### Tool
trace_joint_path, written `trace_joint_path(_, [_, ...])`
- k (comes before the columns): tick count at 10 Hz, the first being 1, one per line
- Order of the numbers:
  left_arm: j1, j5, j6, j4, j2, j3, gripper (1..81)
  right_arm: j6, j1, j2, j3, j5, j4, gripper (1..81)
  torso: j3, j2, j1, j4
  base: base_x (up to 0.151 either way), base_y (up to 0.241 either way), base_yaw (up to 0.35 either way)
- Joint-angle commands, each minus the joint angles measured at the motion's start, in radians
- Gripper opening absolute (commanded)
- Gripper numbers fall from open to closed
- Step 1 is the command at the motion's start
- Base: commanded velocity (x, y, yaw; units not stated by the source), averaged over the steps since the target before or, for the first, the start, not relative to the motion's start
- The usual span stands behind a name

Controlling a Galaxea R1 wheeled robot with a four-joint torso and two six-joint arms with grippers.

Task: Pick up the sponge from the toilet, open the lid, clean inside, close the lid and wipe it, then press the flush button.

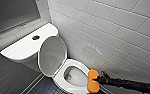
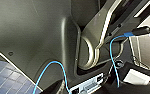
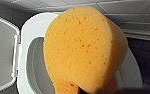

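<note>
Two steps looked done; your right tool (image 1: 96,80) gripped the sponge (image 1: 92,82) at the open toilet bowl's (image 1: 62,83) 4 o'clock, likely needing descent inside.

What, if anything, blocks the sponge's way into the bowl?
Nothing visible. The lid stands raised by the tank, leaving the bowl open. The sponge, held in the right gripper, is at the bowl's near rim.

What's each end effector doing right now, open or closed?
Left end effector: cannot be told.
Right end effector: closed, holding the orange sponge over the toilet.
</note>
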Motion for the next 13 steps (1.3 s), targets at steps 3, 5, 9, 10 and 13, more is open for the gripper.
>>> trace_joint_path(3, [0.038,0.087,0.004,0.024,-0.012,0.034,81.1,0.015,-0.107,-0.341,0.326,0.064,0.005,1.0,0.000,0.000,0.000,0.000,0.000,0.000,0.000])
trace_joint_path(5, [0.038,0.087,0.004,0.034,-0.011,0.035,81.1,0.009,-0.128,-0.476,0.459,0.069,-0.018,1.0,0.000,0.000,0.000,0.000,0.000,0.000,0.000])
trace_joint_path(9, [0.034,0.087,0.004,0.037,-0.006,0.037,81.1,0.018,0.085,-0.535,0.567,0.026,-0.052,1.0,0.000,0.000,0.000,0.000,0.000,0.000,0.000])
trace_joint_path(10, [0.035,0.087,0.004,0.037,-0.003,0.037,81.1,0.024,0.144,-0.487,0.541,-0.018,-0.048,1.0,0.000,0.000,0.000,0.000,0.000,0.000,0.000])
trace_joint_path(13, [0.034,0.087,0.003,0.037,0.002,0.032,81.1,0.049,0.257,-0.250,0.362,-0.112,-0.049,1.0,0.000,-0.001,0.000,0.000,0.000,0.000,0.000])
